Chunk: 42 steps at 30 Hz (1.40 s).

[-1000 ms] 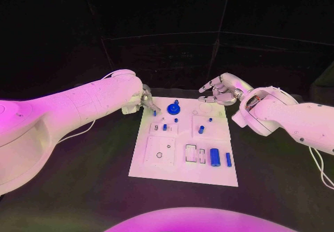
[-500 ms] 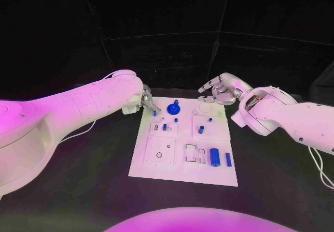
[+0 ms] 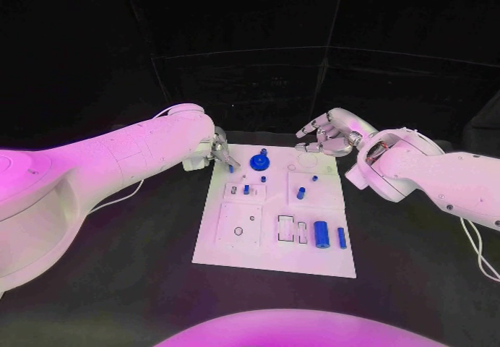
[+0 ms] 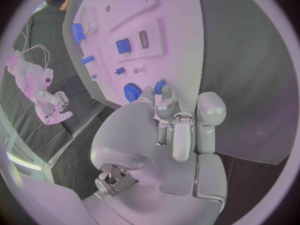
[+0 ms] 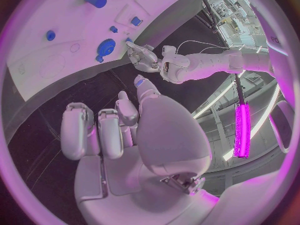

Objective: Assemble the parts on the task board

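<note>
Left silver hand [image 3: 221,155] is poised around a small blue peg [image 3: 230,168] at the white task board's [image 3: 242,254] far left corner; right silver hand [image 3: 325,137], beyond its far right corner, curls closed, holding nothing

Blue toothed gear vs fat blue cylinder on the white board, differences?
The blue toothed gear is a toothed disc with a raised hub; the fat blue cylinder is smooth. The gear sits flat at the white board's far end; the cylinder lies on its side near the near right corner. Both are blue, on the board.
</note>
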### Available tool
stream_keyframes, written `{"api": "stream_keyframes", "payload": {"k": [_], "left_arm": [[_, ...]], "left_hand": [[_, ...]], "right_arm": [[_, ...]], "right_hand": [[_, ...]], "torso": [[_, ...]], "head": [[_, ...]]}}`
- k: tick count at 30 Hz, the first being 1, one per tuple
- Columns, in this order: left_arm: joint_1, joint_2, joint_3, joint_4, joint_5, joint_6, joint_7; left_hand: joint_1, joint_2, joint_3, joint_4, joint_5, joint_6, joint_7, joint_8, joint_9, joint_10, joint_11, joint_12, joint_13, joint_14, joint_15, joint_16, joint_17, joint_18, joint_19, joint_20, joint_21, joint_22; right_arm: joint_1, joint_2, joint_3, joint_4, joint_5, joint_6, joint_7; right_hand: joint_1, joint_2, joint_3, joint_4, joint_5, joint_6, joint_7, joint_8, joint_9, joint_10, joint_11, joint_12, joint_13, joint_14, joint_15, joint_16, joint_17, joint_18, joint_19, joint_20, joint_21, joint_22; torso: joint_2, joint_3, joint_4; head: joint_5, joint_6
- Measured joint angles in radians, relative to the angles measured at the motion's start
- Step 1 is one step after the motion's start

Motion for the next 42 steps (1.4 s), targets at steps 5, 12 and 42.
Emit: {"api": "stream_keyframes", "payload": {"k": [5,12,42], "left_arm": [[0.0,-0.001,0.0,0.004,0.006,0.0,0.001],[0.0,-0.001,0.001,0.008,0.014,-0.005,0.005],[0.02,-0.237,-0.001,0.344,0.047,-0.122,0.027]], "left_hand": [[0.044,0.033,0.031,-0.031,0.0,0.004,-0.004,0.0,-0.004,0.0,-0.007,0.0,0.0,0.0,0.0,0.0,0.0,0.0,0.0,0.0,0.0,0.001],[0.109,0.059,0.106,-0.077,-0.001,-0.006,-0.009,-0.005,-0.015,-0.006,-0.012,0.0,-0.004,0.003,-0.005,0.0,0.0,0.0,0.004,-0.004,0.0,0.001],[-0.048,-0.092,0.58,-0.097,-0.001,-0.018,-0.006,0.047,-0.003,0.007,-0.014,-0.008,-0.006,0.0,-0.007,0.0,0.0,0.0,0.007,-0.007,0.0,0.026]], "right_arm": [[0.0,0.001,0.0,-0.002,0.0,0.0,0.0],[0.0,0.003,0.0,-0.006,0.0,0.001,0.0],[0.0,0.0,0.0,-0.019,0.007,0.006,0.005]], "right_hand": [[0.0,0.0,0.0,0.0,0.0,0.0,0.0,0.0,0.0,0.0,0.0,0.0,0.0,0.0,0.0,0.0,0.0,0.0,0.0,0.0,0.0,0.0],[0.0,0.0,0.0,0.0,0.0,0.0,0.0,0.0,0.0,0.0,0.0,0.0,0.0,0.0,0.0,0.0,0.0,0.0,0.0,0.0,0.0,0.0],[0.0,0.0,0.0,0.0,0.01,0.0,0.0,0.004,0.0,0.0,0.0,0.0,0.0,0.0,0.0,0.0,0.0,0.0,0.0,0.0,0.0,0.0]], "torso": [[0.0,0.0,0.0],[0.0,-0.0001,-0.0001],[-0.004,0.0006,0.006]], "head": [[0.0,-0.001],[-0.001,-0.003],[0.006,-0.003]]}}
